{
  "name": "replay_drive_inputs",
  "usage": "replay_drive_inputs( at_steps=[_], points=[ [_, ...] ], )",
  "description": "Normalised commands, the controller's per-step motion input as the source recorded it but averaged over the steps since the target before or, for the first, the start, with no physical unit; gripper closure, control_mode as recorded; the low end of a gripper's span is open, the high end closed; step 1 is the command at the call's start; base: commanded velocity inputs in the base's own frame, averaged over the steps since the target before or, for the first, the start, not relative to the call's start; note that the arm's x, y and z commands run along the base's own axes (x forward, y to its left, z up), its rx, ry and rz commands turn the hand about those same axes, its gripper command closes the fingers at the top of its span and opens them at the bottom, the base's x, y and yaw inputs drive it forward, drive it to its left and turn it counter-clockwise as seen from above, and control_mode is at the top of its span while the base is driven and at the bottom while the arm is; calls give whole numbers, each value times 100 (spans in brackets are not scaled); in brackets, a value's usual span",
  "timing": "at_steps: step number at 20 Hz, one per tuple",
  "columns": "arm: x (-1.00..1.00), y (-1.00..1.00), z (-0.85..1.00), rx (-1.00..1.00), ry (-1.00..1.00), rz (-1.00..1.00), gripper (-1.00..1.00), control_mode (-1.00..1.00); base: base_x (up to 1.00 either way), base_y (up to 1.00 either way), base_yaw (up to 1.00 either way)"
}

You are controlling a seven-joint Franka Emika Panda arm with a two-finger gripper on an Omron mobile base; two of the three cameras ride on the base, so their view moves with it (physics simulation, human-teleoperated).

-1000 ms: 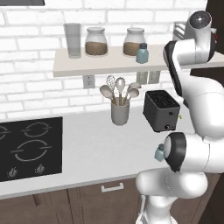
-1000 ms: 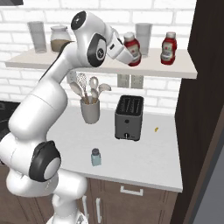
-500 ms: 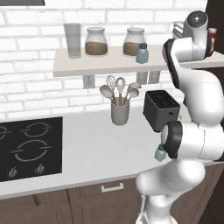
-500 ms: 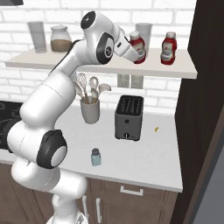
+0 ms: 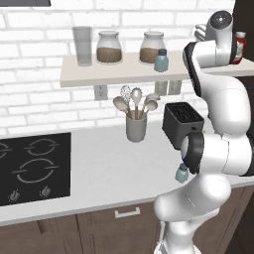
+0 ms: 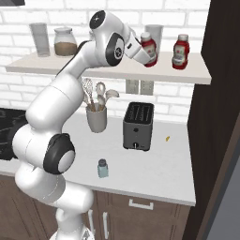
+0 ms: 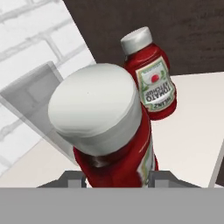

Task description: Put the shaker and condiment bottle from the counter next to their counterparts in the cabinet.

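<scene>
We see our jaws (image 6: 144,51) closed on the condiment bottle (image 6: 149,49), gripping its red body low down while it tilts just above the pale open shelf (image 6: 117,71). Through the hand view the bottle's pale cap (image 7: 96,105) looms close, and the matching ketchup bottle (image 7: 151,74) stands upright on the shelf just beyond it, near the dark cabinet panel (image 6: 218,93). From the right base view the two bottles are near each other but apart. The shaker (image 6: 102,168) sits on the counter (image 6: 154,173) in front of the toaster (image 6: 138,125). Its counterpart shaker (image 5: 160,60) stands on the shelf beside a brown-filled jar (image 5: 150,48).
</scene>
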Motion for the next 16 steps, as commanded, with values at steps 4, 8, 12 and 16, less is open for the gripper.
replay_drive_inputs(
  at_steps=[4,8,12,16],
  points=[
    [0,0,-2,0,0,0,100,-100,0,0,0],
    [0,0,-4,0,0,0,100,-100,0,0,0],
    [0,0,-16,0,0,0,100,-100,0,0,0],
    [0,0,-22,0,1,0,100,-100,0,0,0]
  ],
)
